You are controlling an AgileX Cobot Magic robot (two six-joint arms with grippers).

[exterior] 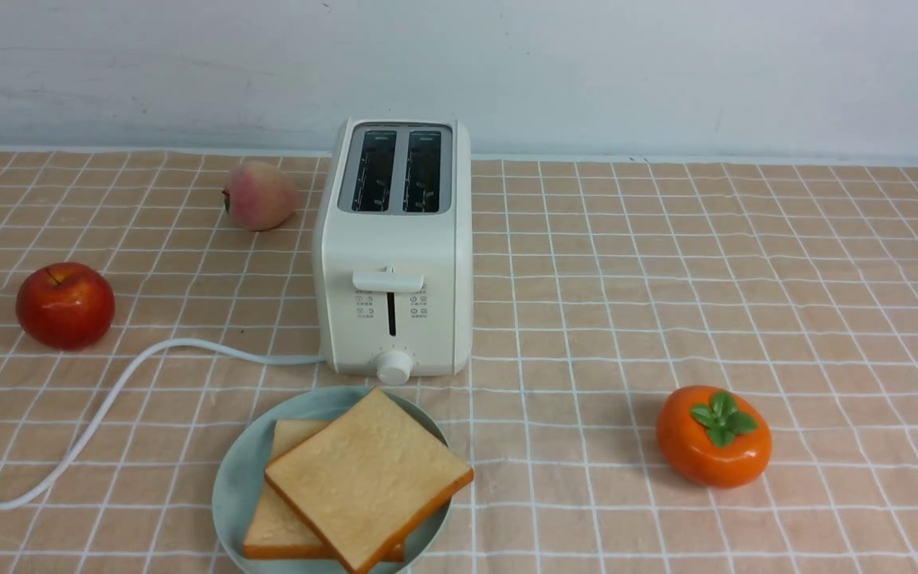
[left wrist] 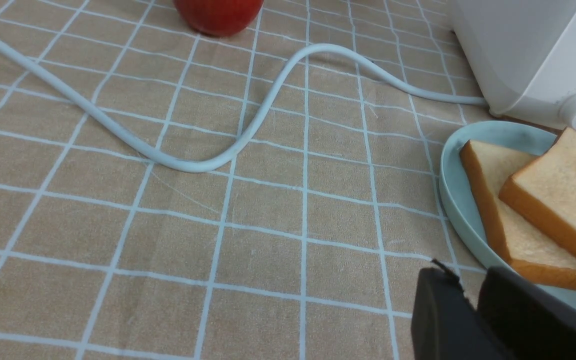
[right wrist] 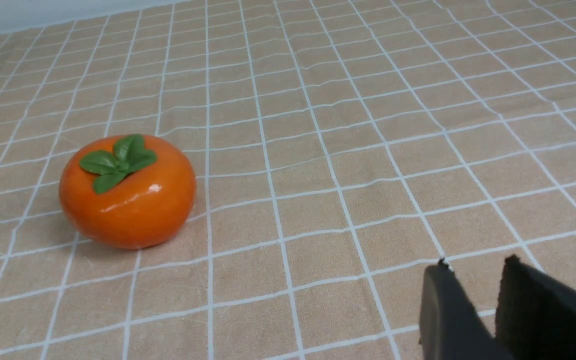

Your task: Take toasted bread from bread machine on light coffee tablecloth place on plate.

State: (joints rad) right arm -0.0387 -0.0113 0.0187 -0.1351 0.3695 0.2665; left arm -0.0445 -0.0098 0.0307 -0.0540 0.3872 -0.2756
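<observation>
1. On table, centre: light tan-peach grid tablecloth (exterior: 666, 279), slightly wrinkled, w/ cream-white boxy two-slot toaster (exterior: 393, 247); both slots empty, white cord (exterior: 108, 406) trailing to robot's left.
2. Just in front of toaster: round pale mint-green plate (exterior: 240, 478); 2 square golden toast slices (exterior: 367, 474) lying flat on it, upper overlapping lower.
3. Misc: red apple (exterior: 65, 304), peach (exterior: 260, 195) on left; orange persimmon (exterior: 714, 437) on right.
4. Left gripper (left wrist: 470, 300) near plate rim: black fingers slightly apart, nothing btwn.
5. Right gripper (right wrist: 473, 305) above bare cloth: fingers slightly apart, nothing btwn.
</observation>
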